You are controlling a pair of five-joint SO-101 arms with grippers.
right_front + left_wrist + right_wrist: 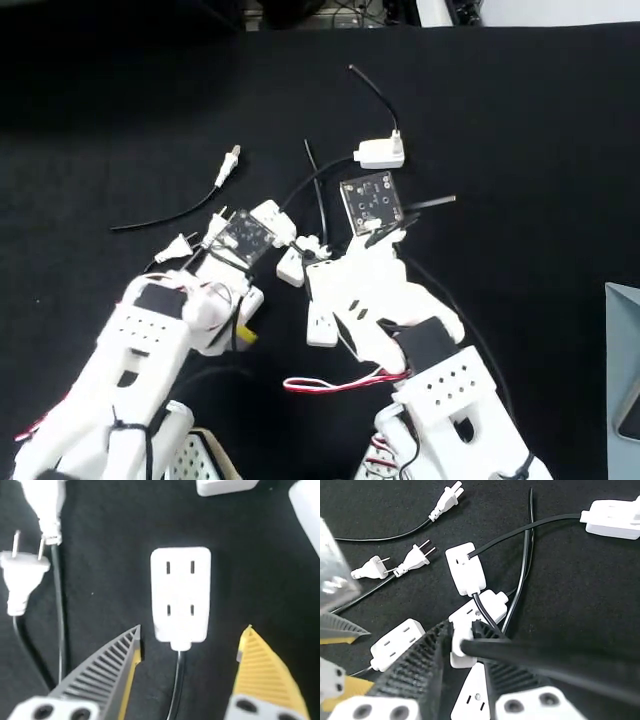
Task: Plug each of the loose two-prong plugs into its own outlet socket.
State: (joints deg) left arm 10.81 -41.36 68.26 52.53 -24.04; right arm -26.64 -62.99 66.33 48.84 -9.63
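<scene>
My left gripper (193,627) hangs open over a white outlet socket (180,595) with four slots, its grey finger (107,662) and yellow finger (260,667) on either side of the socket's cord end. A loose two-prong plug (20,577) lies beside it, and another plug (47,505) lies farther off. My right gripper (461,630) is shut on a white plug (461,650) with a thick black cord, right next to a white socket (482,605). Two loose plugs (415,557) lie tip to tail, and a third plug (445,499) lies beyond them.
Several white sockets crowd the black cloth between the arms: one socket (465,567) with a cord in it, one far socket (380,152) and one socket (320,325) near the right arm. Black cords (525,560) cross the middle. A grey bin (625,360) stands at the right edge.
</scene>
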